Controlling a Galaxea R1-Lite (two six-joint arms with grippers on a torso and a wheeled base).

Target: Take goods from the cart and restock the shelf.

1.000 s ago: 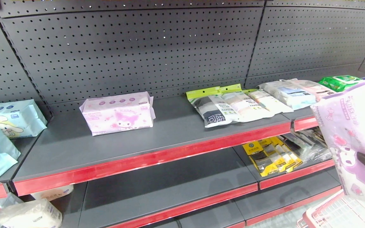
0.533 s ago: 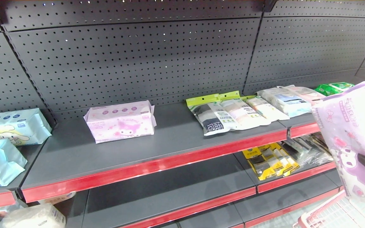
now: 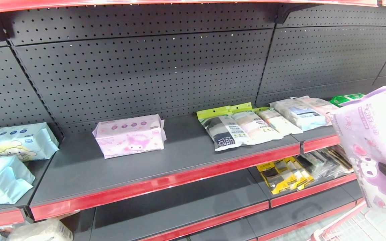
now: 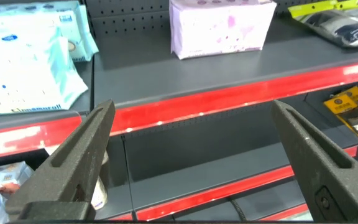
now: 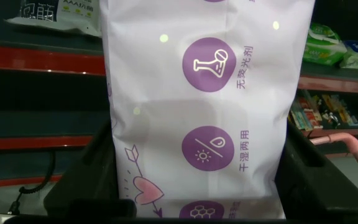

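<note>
A dark grey shelf [image 3: 166, 167] with a red front edge is seen across the head view, backed by a perforated panel [image 3: 139, 67]. A large purple-and-white tissue pack [image 3: 374, 140] is held upright at the robot's right, in front of the shelf's right end and above the pink cart [image 3: 343, 222], whose rim is seen at the bottom corner. This pack is clamped between the two fingers of the right gripper [image 5: 197, 155], one pressed on each side.

Two light blue packs [image 3: 17, 140] are laid at the shelf's left end. A pink pack [image 3: 130, 135] of the same kind as the held one is set on the middle board, near the back panel, with bare board on both sides. Flat bags with green headers [image 3: 233, 129] are spread to its right. Yellow-carded goods [image 3: 285, 174] are laid on the lower board.

The left gripper [image 4: 191, 112] is held low before the shelf's red edge, its fingers wide apart with nothing between them.
</note>
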